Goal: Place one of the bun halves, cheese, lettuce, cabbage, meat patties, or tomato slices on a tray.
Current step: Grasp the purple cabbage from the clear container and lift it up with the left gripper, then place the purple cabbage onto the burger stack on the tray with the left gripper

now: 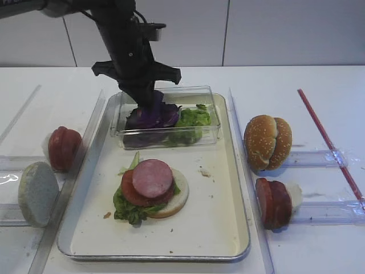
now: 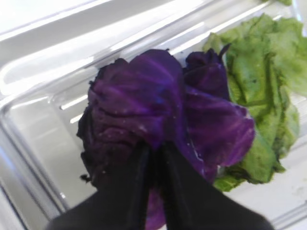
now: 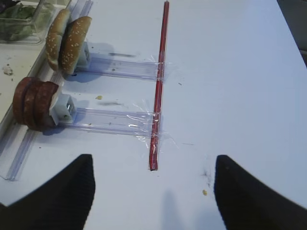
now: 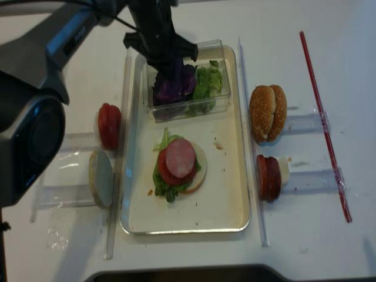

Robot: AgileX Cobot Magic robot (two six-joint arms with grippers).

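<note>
My left gripper (image 2: 156, 148) is shut on the purple cabbage (image 2: 158, 110), pinching the leaf inside the clear plastic box (image 1: 212, 132) at the far end of the tray (image 1: 228, 228). From above, the left gripper (image 1: 146, 104) reaches down onto the cabbage (image 1: 153, 117), with green lettuce (image 1: 194, 117) beside it in the same box. Mid-tray lies a bun half (image 1: 177, 201) stacked with lettuce, a tomato slice and a pink meat slice (image 1: 153, 178). My right gripper (image 3: 153, 191) hangs open over bare table, nothing between its fingers.
Right of the tray, bun halves (image 1: 268, 142) and meat patties (image 1: 274, 202) stand on edge in clear holders. On the left are tomato slices (image 1: 63, 148) and a pale bun half (image 1: 37, 194). A red strip (image 1: 328, 142) is taped along the far right.
</note>
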